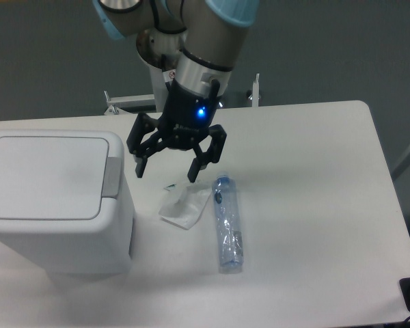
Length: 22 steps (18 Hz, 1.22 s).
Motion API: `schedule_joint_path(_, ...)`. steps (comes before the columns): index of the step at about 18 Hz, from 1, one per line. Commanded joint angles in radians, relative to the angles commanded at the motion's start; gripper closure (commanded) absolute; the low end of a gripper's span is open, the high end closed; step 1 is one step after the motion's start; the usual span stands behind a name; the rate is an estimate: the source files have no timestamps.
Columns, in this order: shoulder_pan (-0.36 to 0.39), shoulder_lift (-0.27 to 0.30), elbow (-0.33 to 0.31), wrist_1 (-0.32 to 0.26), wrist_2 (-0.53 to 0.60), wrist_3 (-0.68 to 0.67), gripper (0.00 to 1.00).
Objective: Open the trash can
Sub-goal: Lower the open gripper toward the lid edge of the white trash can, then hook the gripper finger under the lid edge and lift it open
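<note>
**Lid down on the white bin, gripper spread beside it**

We see one large boxy white plastic trash can (58, 205) with rounded corners, standing at the left end of the white table (314, 178). Its flat white lid (46, 176) lies closed and level, and a single grey push tab (113, 175) sits on the lid's right edge. We can read no brand, label or writing on the can.

Just right of the can hangs the one black two-finger gripper (165, 169), its fingers spread apart and holding nothing; a blue light glows on its body. It is close to the tab, but does not touch it.

Further right of the can lie one crumpled white plastic wrapper (184, 207) and, beside that, one clear plastic bottle (227, 223) on its side; any printing on either is too small to read.
</note>
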Motion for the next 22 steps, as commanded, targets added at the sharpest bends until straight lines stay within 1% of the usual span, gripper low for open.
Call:
schedule_joint_path(5, -0.032, -0.012, -0.015, 0.006, 0.006, 0.000, 0.00)
schedule_joint_path(9, -0.040, -0.012, -0.025, 0.018, 0.008, -0.002, 0.00)
schedule_joint_path(13, -0.048, -0.006, -0.051, 0.041, 0.009, 0.000, 0.00)
schedule_joint_path(22, -0.049, -0.009, -0.051, 0.048, 0.011, 0.000, 0.00)
